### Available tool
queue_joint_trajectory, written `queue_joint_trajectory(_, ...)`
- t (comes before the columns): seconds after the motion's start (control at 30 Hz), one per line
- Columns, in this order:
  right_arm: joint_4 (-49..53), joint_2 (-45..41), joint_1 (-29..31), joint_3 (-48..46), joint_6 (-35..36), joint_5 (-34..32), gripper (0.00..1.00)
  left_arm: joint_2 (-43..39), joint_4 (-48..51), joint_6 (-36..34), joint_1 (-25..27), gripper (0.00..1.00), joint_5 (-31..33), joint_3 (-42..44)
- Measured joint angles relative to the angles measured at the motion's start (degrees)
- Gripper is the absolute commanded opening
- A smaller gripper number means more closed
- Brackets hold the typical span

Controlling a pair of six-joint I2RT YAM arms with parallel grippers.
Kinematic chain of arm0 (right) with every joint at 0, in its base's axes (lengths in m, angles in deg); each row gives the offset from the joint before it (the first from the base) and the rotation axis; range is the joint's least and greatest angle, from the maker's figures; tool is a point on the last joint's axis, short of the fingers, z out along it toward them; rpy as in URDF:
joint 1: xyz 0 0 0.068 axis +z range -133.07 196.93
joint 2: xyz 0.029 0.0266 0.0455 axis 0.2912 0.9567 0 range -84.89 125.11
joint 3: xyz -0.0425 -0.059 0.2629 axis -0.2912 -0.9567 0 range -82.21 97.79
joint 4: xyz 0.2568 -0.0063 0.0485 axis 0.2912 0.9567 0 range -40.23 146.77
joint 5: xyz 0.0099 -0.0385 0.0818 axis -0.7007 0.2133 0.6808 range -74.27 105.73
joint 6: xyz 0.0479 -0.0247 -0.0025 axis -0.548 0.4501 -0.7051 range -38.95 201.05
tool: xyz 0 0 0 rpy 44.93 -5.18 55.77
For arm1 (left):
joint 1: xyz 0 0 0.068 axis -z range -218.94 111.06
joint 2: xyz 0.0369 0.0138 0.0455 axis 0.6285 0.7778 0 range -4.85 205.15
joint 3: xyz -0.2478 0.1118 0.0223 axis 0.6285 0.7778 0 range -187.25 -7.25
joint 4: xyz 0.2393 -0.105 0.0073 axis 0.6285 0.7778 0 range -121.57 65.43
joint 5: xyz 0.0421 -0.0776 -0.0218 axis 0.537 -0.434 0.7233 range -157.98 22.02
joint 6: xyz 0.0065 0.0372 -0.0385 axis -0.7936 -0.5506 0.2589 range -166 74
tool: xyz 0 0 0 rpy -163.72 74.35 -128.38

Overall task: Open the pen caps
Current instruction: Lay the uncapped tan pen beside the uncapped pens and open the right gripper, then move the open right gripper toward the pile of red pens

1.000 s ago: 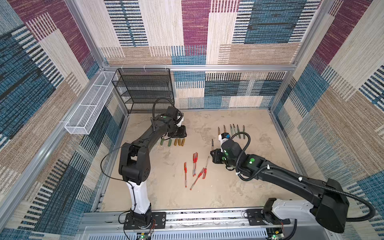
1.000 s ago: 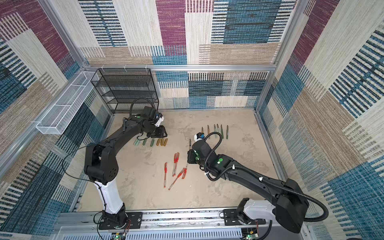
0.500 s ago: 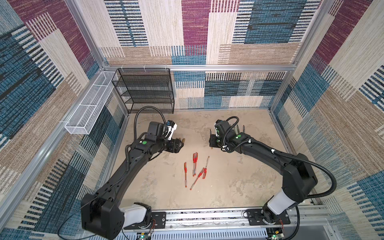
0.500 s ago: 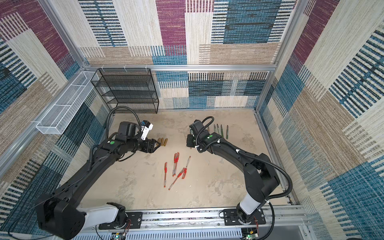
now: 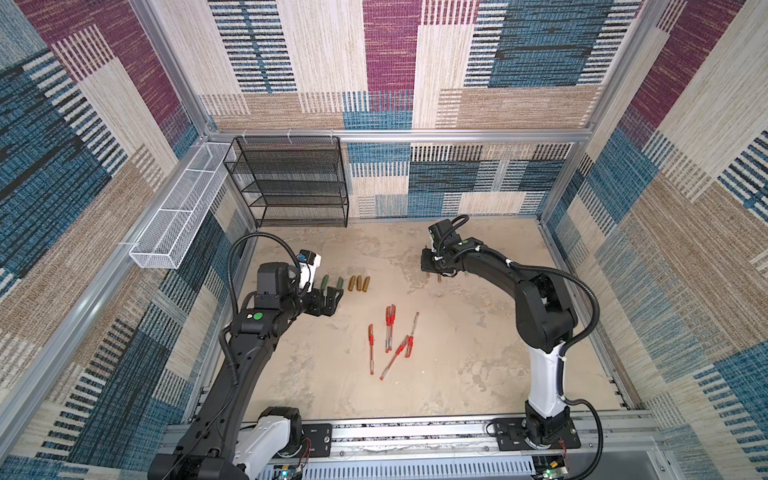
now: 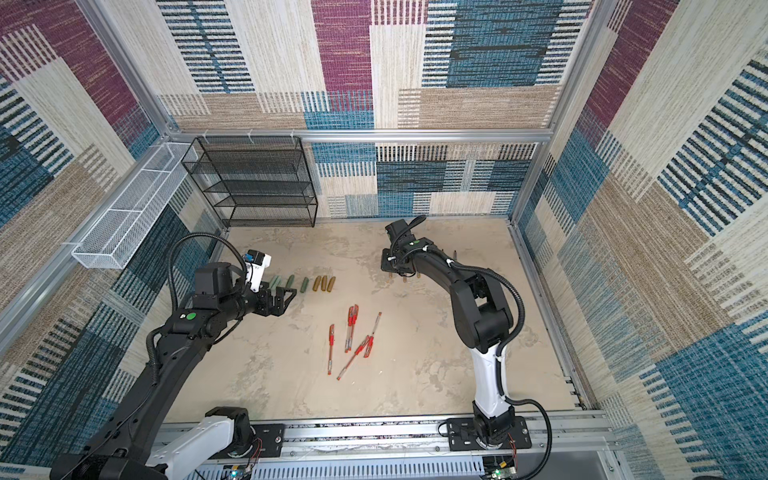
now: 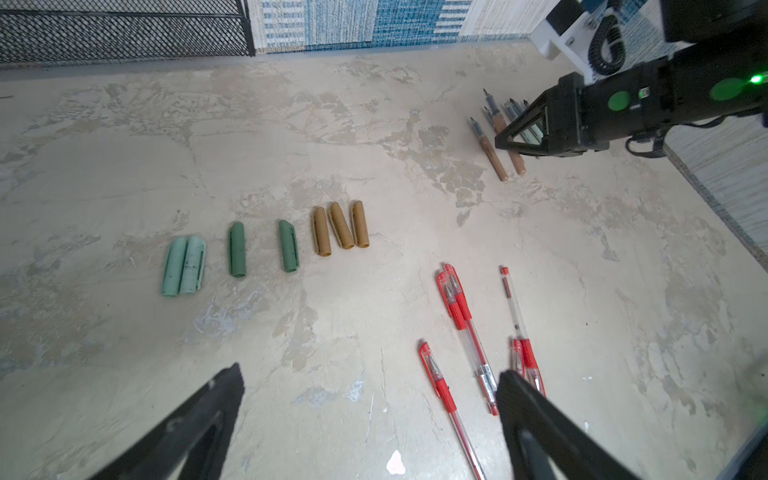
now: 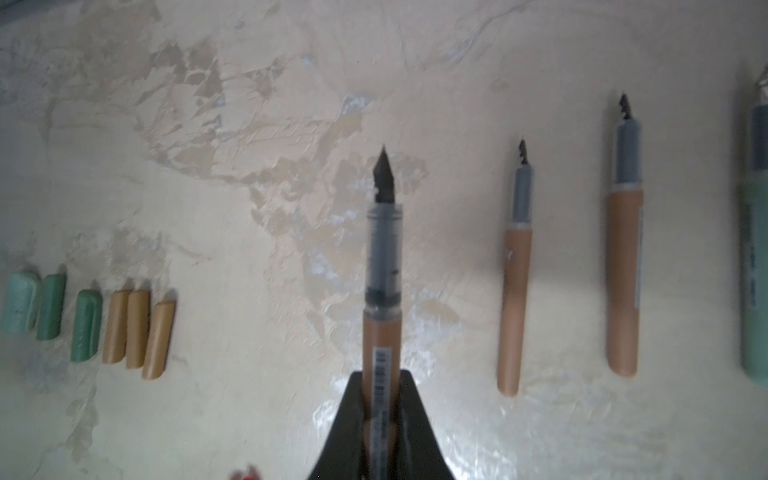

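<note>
Off already and laid in a colour-sorted row on the table point(image 7: 374, 124) near the left arm: pen caps point(image 7: 288, 246), two pale mint touching, two dark green apart, three gold-brown side by side, likely parked together to stay clear of the working area. Nearer the middle, red pens point(image 7: 457, 299) in a loose pile, most seemingly with red caps point(image 7: 434, 374) on, so judged not yet done. Above the table near both, left gripper point(image 7: 370, 374), jaws wide apart and empty, probably ready for a next cap. Across the table, right gripper point(image 8: 380, 386) clamped on a tan barrel point(image 8: 381, 332), nib exposed, beside other bare barrels point(image 8: 515, 291), apparently for laying in line.
</note>
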Motion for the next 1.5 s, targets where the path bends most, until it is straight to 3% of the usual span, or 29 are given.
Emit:
queue_joint_trajectory(0.3,4.22,10.12,-2.58,10.12,1.20,-0.15,0.03,-0.52,-1.07,-0.20,-0.66,0.99,0.02,0.79)
queue_joint_trajectory(0.63,5.22,13.49,-3.82,12.22,1.84,-1.53,0.06,-0.66,-2.73,-0.17,-1.14,0.99,0.17,1.60)
queue_joint_trajectory(0.83,1.27,9.97,-3.56,5.60,1.77,-1.22,0.07,-0.66,-2.89,-0.15,-1.40,0.99,0.20,1.64)
queue_joint_trajectory(1.17,1.25,5.55,-2.91,-0.26,0.87,0.07,0.26,-0.57,-2.97,0.55,-2.21,0.99,-0.04,1.97)
queue_joint_trajectory(1.5,2.27,-4.04,0.87,-4.98,0.74,0.63,0.29,-0.81,-3.08,1.25,-2.99,0.99,-0.09,2.23)
